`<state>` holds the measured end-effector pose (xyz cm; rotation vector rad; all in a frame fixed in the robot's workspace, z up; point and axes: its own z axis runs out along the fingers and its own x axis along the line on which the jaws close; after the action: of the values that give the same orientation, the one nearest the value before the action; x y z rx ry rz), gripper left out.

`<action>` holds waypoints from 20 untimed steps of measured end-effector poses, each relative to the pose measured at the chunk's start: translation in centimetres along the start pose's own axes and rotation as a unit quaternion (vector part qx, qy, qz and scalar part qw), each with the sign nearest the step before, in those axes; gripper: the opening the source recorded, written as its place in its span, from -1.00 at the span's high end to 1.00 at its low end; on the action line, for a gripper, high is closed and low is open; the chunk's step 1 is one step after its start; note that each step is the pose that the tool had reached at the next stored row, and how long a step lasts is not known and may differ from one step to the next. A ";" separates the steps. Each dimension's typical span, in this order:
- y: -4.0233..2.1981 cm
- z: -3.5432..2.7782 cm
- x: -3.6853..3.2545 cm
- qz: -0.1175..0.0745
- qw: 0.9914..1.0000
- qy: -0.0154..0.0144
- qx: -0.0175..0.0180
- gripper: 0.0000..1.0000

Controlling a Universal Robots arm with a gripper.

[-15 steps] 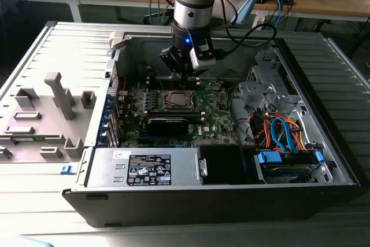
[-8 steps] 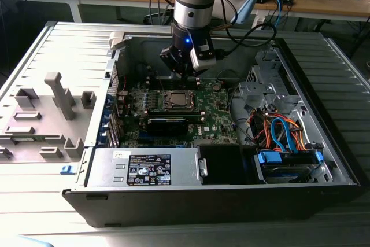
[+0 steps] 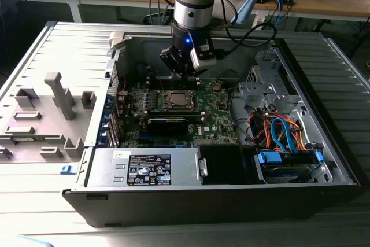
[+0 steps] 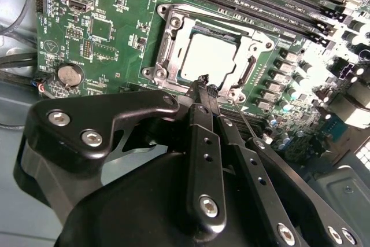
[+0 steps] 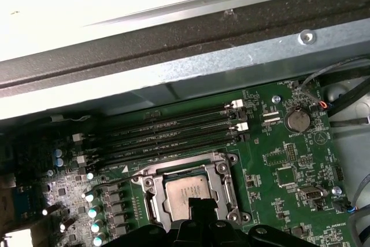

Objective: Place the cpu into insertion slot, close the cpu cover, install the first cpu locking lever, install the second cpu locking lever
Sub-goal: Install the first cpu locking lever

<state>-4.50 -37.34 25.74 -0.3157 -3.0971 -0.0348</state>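
The cpu [image 4: 208, 56] shows its pale metal face inside the insertion slot [image 3: 177, 101] on the green board. The silver cpu cover [image 4: 171, 47] lies flat around it, and the chip shows through the cover's window [image 5: 186, 194]. My gripper [image 4: 206, 83] is shut, its black fingers [image 4: 200, 121] pressed together, and the tips sit at the socket's edge over one corner. A thin locking lever rod [image 4: 247, 124] runs past the fingers at that corner. Another lever wire [image 5: 151, 168] lies along the socket's side toward the memory slots. In the exterior view the gripper [image 3: 186, 74] hangs just behind the socket.
Long black memory slots [image 5: 173, 134] run beside the socket. A coin battery [image 4: 70, 74] sits on the board. A black card [image 3: 167, 124] stands in front of the socket. The power supply [image 3: 144, 169] and drive cables [image 3: 283, 131] fill the case's front and right.
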 end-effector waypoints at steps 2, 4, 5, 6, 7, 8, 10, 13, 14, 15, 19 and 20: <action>0.00 0.00 0.00 -0.001 1.000 0.000 0.000 0.79; 0.00 0.00 0.00 -0.002 1.000 0.000 0.000 0.79; 0.00 0.00 0.00 -0.003 1.000 0.000 0.000 0.79; 0.00 0.00 0.00 -0.003 1.000 0.000 0.000 0.79; 0.00 0.00 0.00 -0.004 1.000 0.000 0.000 0.79; 0.00 0.00 0.00 -0.005 1.000 0.000 0.000 0.79; 0.00 0.00 0.00 -0.006 1.000 0.000 0.000 0.79; 0.00 0.00 0.00 -0.008 1.000 0.000 0.000 0.79; 0.00 0.00 0.00 -0.008 1.000 0.000 0.000 0.79; 0.00 0.00 0.00 -0.009 1.000 0.000 0.000 0.79; 0.00 0.00 0.00 -0.012 1.000 0.000 0.000 0.79; 0.00 0.00 0.00 -0.013 1.000 0.000 0.000 0.79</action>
<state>-4.50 -37.34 25.73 -0.2754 -3.1007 -0.0343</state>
